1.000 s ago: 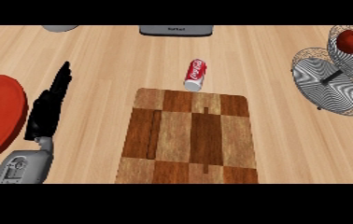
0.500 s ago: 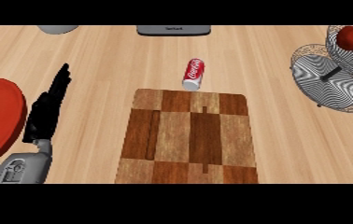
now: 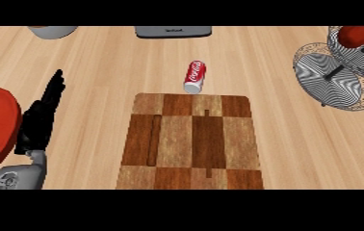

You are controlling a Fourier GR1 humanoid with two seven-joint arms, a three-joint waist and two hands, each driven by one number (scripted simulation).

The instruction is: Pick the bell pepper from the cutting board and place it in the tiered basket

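One hand [image 3: 39, 124], the left, is seen left of the board [image 3: 190, 141], its fingers straight and pressed together, holding nothing. Beyond the board's far edge a can [image 3: 195, 76] lies on its side. Far right of the board, the pepper [image 3: 351, 34] sits in the basket [image 3: 328, 76].

Cutting board [image 3: 190, 141]: checkered wood, lying at centre of the wooden counter [image 3: 284, 129].
Soda can [image 3: 194, 76]: red, on its side, just beyond the board's far edge.
Tiered basket [image 3: 331, 73]: wire, at right edge; bell pepper [image 3: 351, 34] red, in upper tier.
Left hand [image 3: 41, 118]: black, fingers straight, resting at left edge.
Red object [image 3: 7, 124]: at left edge, cut off.
Grey appliance [image 3: 174, 31]: at top edge.
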